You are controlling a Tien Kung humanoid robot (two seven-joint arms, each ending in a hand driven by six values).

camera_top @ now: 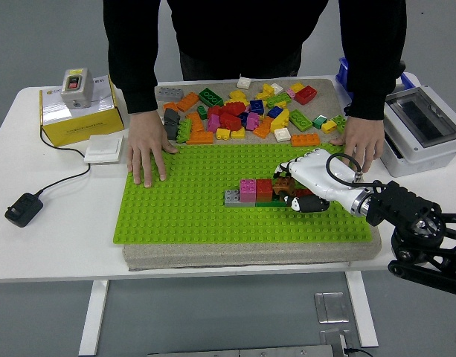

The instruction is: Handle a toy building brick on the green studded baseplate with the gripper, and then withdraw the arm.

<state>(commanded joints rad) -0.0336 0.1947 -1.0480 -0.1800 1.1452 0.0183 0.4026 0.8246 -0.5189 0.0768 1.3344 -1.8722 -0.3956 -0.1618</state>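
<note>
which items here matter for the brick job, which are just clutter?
Job: green baseplate; brick row; brown brick under the right hand.
Clutter: loose brick pile; yellow box; power adapter; grey enclosure.

Baseplate (190, 208): green plastic, studded, slight sheen. Slab (250, 253) beneath: rough, grainy, stone-like, beige. Bricks (239, 115): glossy moulded plastic, mixed colours. Right hand (306, 186): smooth white plastic shell, black joints. Counter (56, 245): smooth matt white. Box (79, 111): yellow cardboard. Sleeves (131, 59): matt black cloth.
</note>
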